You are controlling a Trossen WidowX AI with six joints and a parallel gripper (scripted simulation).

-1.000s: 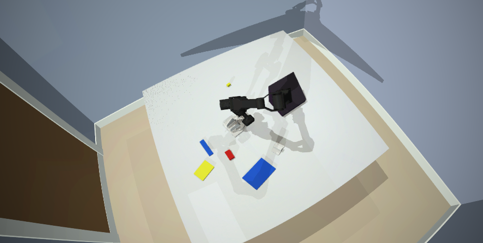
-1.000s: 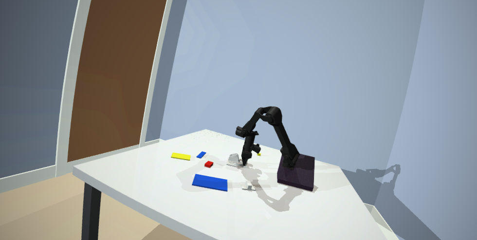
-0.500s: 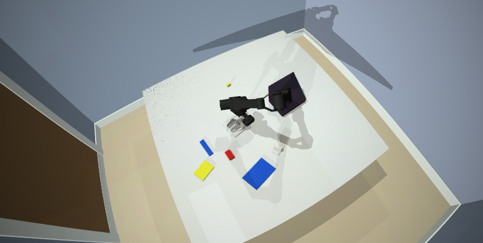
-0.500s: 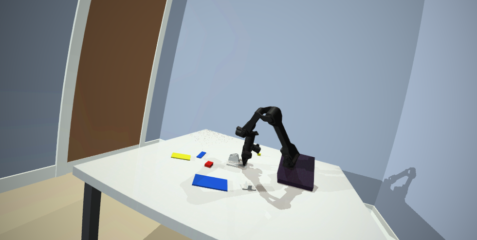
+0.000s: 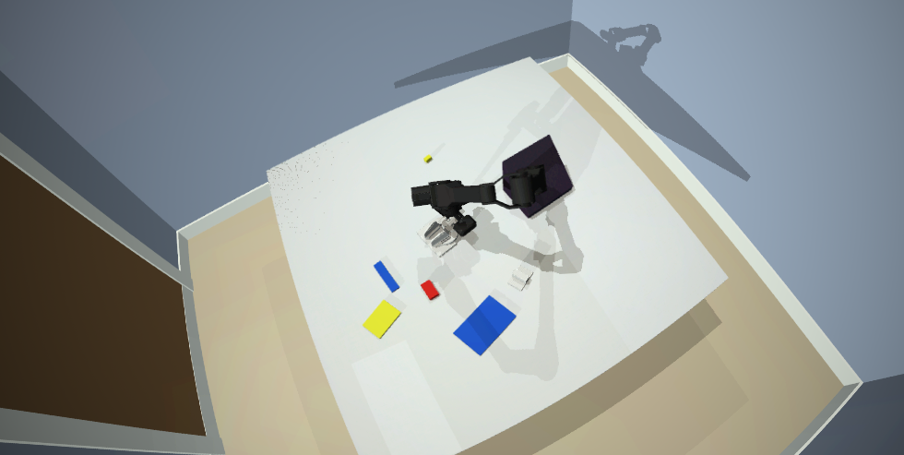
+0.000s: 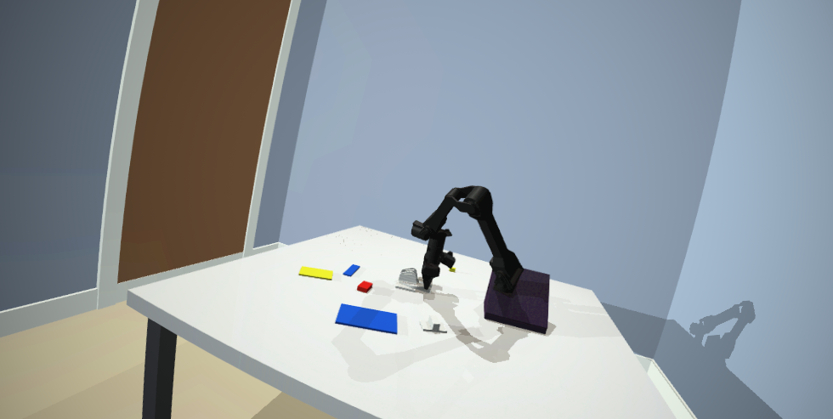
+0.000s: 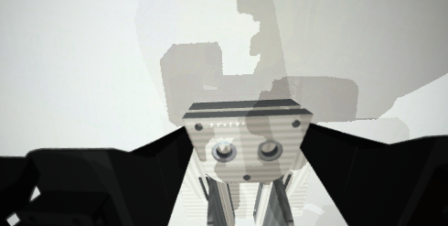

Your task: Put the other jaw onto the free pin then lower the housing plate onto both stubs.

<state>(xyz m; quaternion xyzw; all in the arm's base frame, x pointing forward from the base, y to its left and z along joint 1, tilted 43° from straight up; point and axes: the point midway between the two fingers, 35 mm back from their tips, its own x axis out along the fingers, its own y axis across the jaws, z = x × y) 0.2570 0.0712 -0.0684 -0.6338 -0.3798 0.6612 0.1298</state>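
Note:
The white housing plate (image 7: 247, 134) lies between my gripper's (image 7: 249, 156) black fingers in the wrist view. Both fingers touch its side edges, so the gripper is shut on the plate. The plate has two round holes, and a metal stub (image 7: 223, 149) shows in the left one. Two grey jaws (image 7: 247, 199) run out side by side from under the plate. In the top view the gripper (image 5: 450, 228) stands low over the white assembly (image 5: 439, 234) at the table's middle. It also shows in the exterior view (image 6: 427, 283), beside the assembly (image 6: 408, 278).
A small white part (image 5: 519, 276) lies to the right of the assembly. A red block (image 5: 429, 289), a narrow blue block (image 5: 386, 275), a yellow tile (image 5: 381, 317) and a large blue tile (image 5: 484, 324) lie in front. A tiny yellow cube (image 5: 428, 159) lies behind. The arm's dark base (image 5: 537, 176) stands at the back right.

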